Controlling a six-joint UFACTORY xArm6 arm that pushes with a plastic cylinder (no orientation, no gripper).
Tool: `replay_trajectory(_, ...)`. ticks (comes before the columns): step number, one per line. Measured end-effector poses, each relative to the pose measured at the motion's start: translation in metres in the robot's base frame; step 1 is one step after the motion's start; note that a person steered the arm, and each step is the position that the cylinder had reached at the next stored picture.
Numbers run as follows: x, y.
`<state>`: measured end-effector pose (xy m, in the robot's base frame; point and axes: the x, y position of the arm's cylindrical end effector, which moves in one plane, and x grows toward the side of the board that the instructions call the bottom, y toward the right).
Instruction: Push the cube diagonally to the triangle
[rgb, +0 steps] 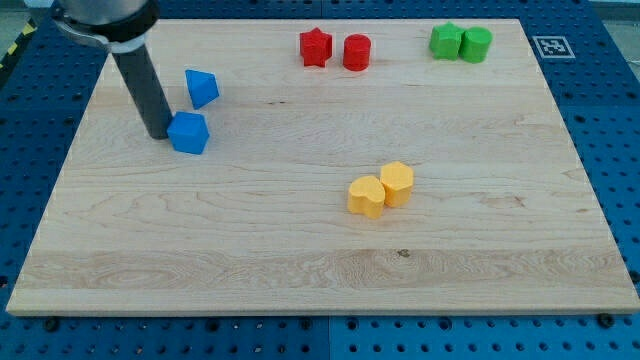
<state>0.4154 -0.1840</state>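
A blue cube (189, 132) lies near the board's upper left. A blue triangle (201, 88) lies just above it and slightly to the right, with a small gap between them. My tip (159, 133) rests on the board right at the cube's left side, touching or nearly touching it. The dark rod rises from there toward the view's top left.
A red star (316, 47) and a red cylinder (357, 52) sit at the top centre. Two green blocks (460, 42) sit at the top right. Two yellow blocks (381, 189), touching, lie right of the board's centre. The wooden board (300, 270) ends on blue pegboard.
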Motion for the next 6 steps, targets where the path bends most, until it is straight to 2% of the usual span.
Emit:
replay_trajectory(4,0.005,0.046)
replay_trajectory(6,-0.008,0.071)
